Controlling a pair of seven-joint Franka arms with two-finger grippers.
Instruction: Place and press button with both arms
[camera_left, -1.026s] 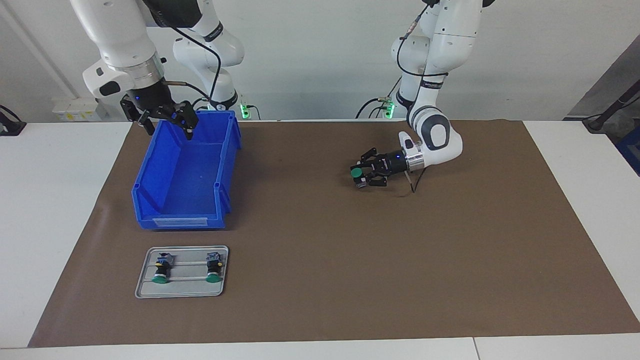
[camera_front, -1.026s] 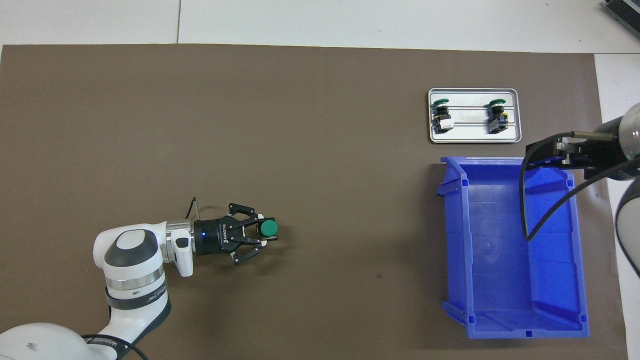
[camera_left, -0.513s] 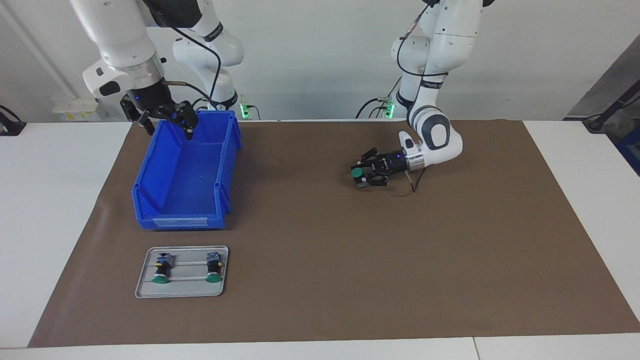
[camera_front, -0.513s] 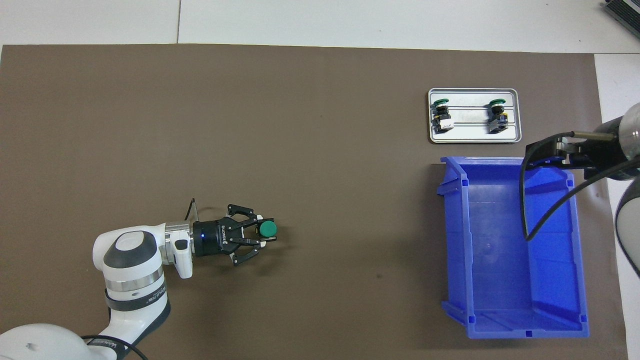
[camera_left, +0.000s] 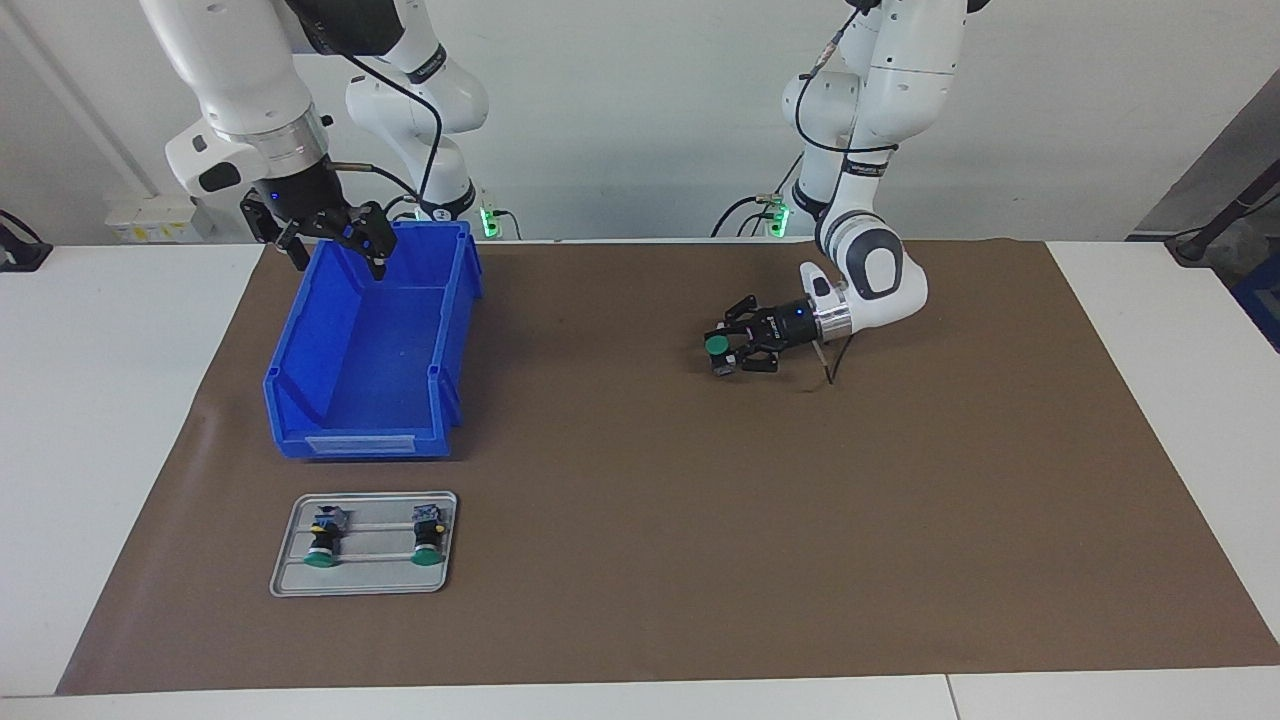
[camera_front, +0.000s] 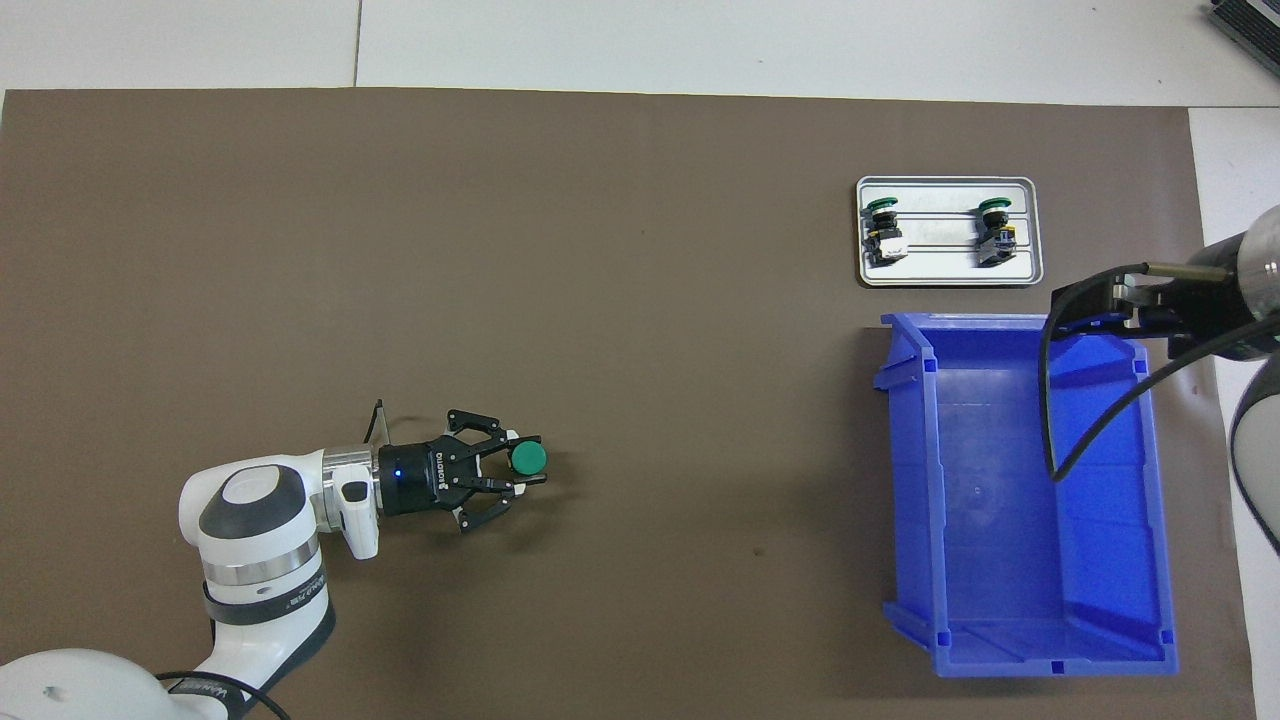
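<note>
A green-capped button (camera_left: 715, 346) (camera_front: 527, 457) stands cap-up at the brown mat, and my left gripper (camera_left: 720, 356) (camera_front: 523, 464) lies low and level, shut on its black body. Two more buttons (camera_left: 321, 545) (camera_left: 428, 540) lie on a small grey tray (camera_left: 362, 590) (camera_front: 948, 282), farther from the robots than the blue bin. My right gripper (camera_left: 335, 250) (camera_front: 1095, 308) hangs open and empty over the bin's rim nearest the tray, and that arm waits there.
The empty blue bin (camera_left: 360, 440) (camera_front: 905, 480) sits toward the right arm's end of the table, with the tray just past its open front. The brown mat (camera_left: 700, 520) covers most of the table between white margins.
My left gripper has drawn back a little toward its own arm, taking the button with it. The right arm has not moved.
</note>
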